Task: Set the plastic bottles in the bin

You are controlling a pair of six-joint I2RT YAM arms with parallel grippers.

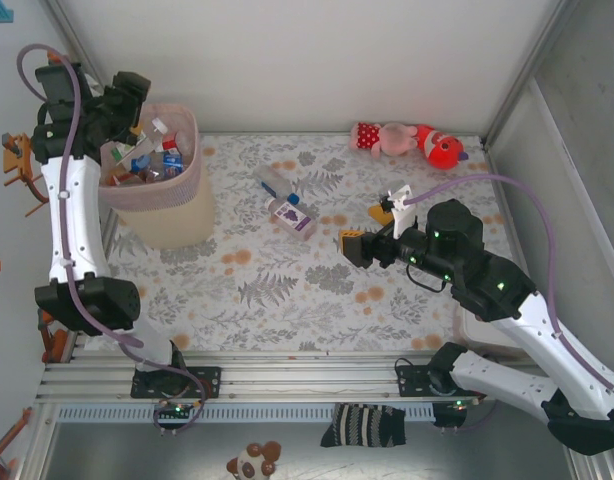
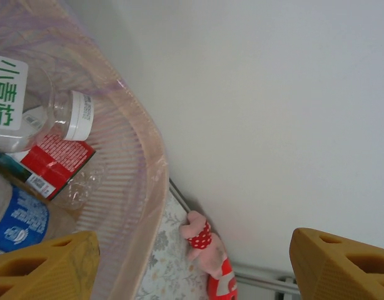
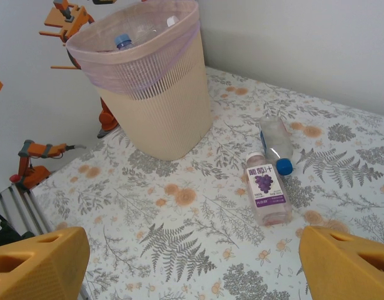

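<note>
Floral table [image 1: 287, 300], two bottles lying mid-table: grape juice bottle [image 3: 267, 195] beside a clear blue-capped bottle [image 3: 276, 140], just ahead of the right gripper [image 3: 192, 262], spread wide and empty. Left gripper [image 2: 192, 269], also wide and empty, hovers over the pink bin [image 1: 172, 225], which holds several bottles.

The left arm [image 1: 69, 215] and the right arm [image 1: 552, 335] are both built of smooth white shells between bulky black joints, each ending in a black base [image 1: 172, 380] and trailed by a pale lilac cable [image 1: 487, 178] that loops loose outside the casing. Small green lights [image 1: 434, 238] glow on the black housings of the right arm, and tiny dark screw dots run along the left arm's long white shell. The left gripper [image 2: 192, 269] and the right gripper [image 3: 192, 265] carry chunky orange-yellow fingers [image 3: 39, 262], blunt wedges with triangular hollows sunk in their faces.
</note>
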